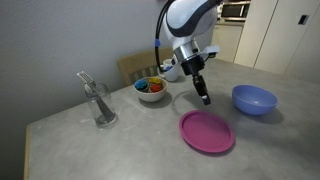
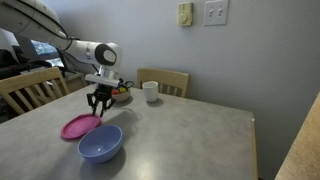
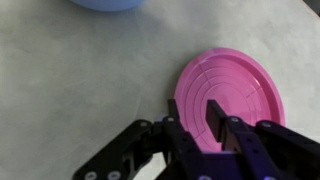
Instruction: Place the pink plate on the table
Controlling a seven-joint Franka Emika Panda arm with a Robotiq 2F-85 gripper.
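Observation:
The pink plate [image 1: 207,132] lies flat on the grey table [image 1: 120,150]. It shows in both exterior views [image 2: 80,126] and in the wrist view [image 3: 225,85]. My gripper [image 1: 203,97] hangs just above the plate's far edge, fingers pointing down [image 2: 98,104]. In the wrist view the two dark fingers [image 3: 195,122] stand apart over the plate's near rim with nothing between them. The gripper is open and empty.
A blue bowl [image 1: 254,98] [image 2: 100,143] sits close beside the plate. A white bowl of coloured pieces [image 1: 151,89], a glass with a utensil [image 1: 100,104] and a white cup [image 2: 150,92] stand further back. Wooden chairs [image 2: 165,80] line the table's far edge.

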